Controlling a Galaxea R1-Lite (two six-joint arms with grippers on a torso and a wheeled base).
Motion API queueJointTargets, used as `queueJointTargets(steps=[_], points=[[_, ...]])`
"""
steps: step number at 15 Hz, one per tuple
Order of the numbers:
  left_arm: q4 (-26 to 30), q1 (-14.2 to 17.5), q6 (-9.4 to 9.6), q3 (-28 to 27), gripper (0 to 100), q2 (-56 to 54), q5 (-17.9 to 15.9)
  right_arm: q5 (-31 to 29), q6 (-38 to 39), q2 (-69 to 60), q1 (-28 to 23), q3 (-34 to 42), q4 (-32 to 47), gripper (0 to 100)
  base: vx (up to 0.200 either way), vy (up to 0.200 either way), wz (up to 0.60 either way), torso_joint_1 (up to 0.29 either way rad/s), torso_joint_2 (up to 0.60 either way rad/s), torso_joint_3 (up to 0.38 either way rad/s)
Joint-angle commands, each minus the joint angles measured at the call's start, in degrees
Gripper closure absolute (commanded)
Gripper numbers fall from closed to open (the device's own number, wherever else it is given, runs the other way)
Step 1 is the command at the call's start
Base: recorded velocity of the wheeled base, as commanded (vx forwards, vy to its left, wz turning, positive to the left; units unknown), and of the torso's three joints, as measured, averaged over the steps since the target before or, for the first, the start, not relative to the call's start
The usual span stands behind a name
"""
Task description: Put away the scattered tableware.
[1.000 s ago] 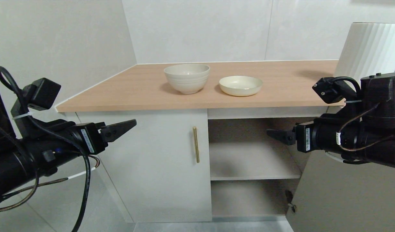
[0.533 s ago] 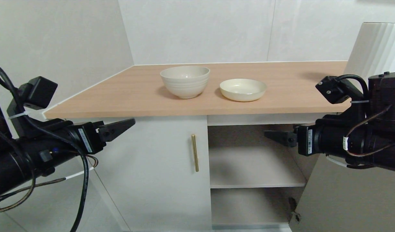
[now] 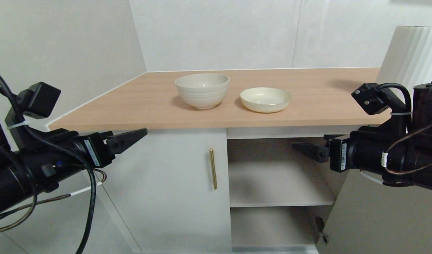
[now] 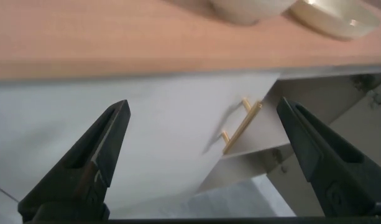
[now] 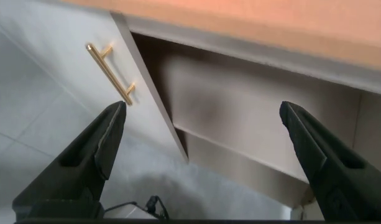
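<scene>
A deep cream bowl [image 3: 202,90] and a shallow cream dish [image 3: 265,99] stand side by side on the wooden countertop [image 3: 131,106], the bowl to the left. My left gripper [image 3: 140,134] hangs open and empty just below the counter's front edge, left of the bowl. In the left wrist view the left gripper [image 4: 202,109] faces the closed door, with the bowl [image 4: 243,9] and the dish [image 4: 333,15] beyond it. My right gripper [image 3: 298,147] is open and empty in front of the open cabinet compartment, below the dish; from the right wrist the right gripper [image 5: 202,107] faces the cabinet interior.
The cabinet's left door is closed and has a brass handle [image 3: 213,168]. The right compartment is open with a shelf [image 3: 279,183] inside, and its door [image 3: 378,218] is swung out at the right. A tall white ribbed object [image 3: 409,53] stands at the counter's right end.
The head view has shifted, so the counter shows lower and nearer. Both grippers stay open in much the same pose. The bowl and dish have not moved on the counter.
</scene>
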Motion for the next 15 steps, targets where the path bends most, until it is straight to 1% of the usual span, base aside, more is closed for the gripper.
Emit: queueJointTargets(steps=[1, 7, 9, 12, 14, 15], points=[[0.05, -0.01, 0.01, 0.14, 0, 0.24, 0.01, 0.07, 0.02, -0.1, 0.02, 0.15, 0.1, 0, 0.0, 0.0, 0.0, 0.09, -0.23, -0.212], [0.05, -0.18, 0.1, 0.06, 0, 1.12, 0.01, -0.02, 0.02, 0.34, 0.02, 0.33, 0.1, 0, 0.0, 0.0, 0.0, 0.156, -0.45, -0.278], [0.23, -0.36, 0.18, -0.82, 0, 2.35, 0.1, 0.07, 0.02, 1.04, 0.02, 0.15, 0.1, 0, 0.0, 0.0, 0.0, 0.178, -0.46, -0.281], [0.32, -0.45, 0.18, -3.28, 0, 5.43, 0.1, -0.02, -0.07, 2.54, -0.07, 0.15, -2.45, 0, 0.0, 0.0, 0.0, 0.194, -0.48, -0.284], [1.28, -1.32, 0.1, -7.33, 0, 9.73, 0.28, -0.02, -0.33, 4.74, -0.86, -0.29, -5.87, 0, 0.0, 0.0, 0.0, 0.2, -0.47, -0.276], [2.78, -1.59, 0.01, -9.44, 0, 11.58, 0.45, -0.02, -1.74, 6.23, -1.04, -0.2, -8.6, 0, 0.0, 0.0, 0.0, 0.11, -0.25, -0.144]])
